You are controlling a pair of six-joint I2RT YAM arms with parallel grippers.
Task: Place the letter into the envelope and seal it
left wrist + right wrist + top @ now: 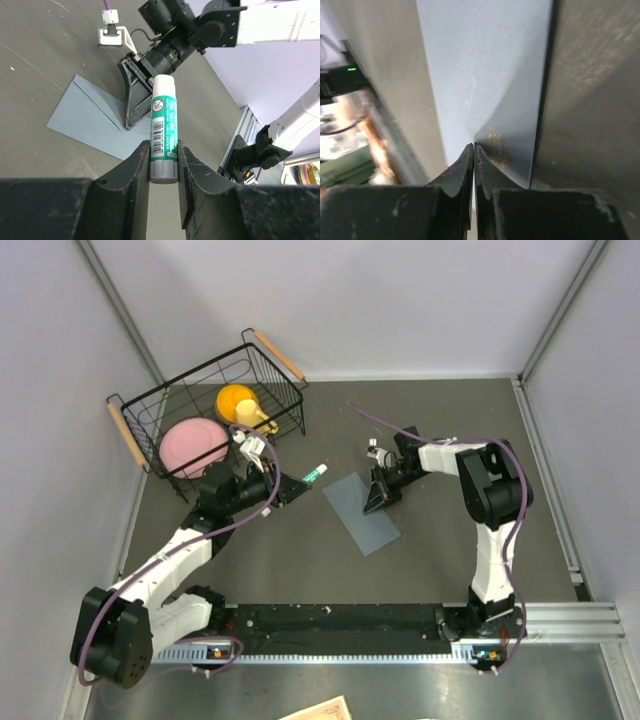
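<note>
the flat blue-grey paper envelope (pixel 365 522) is lying with its right long edge partly hidden under the right gripper (pixel 372 504); nearer than the envelope, a pale tan sheet (pixel 320 709) is being cut off by the top view's bottom edge.

Sign: a round red prohibition mark with a slash is showing on the green label of the glue stick (pixel 163 125), just beyond the fingertips of the left gripper (pixel 163 152).
Barcode: black bars on white are running lengthwise along the label's left side, passing down between the fingers (pixel 140 165).
Small print: rows of white lettering are running along the green band beside the barcode, too small to read.
Brand, numbers: nothing is coming through legibly.
</note>
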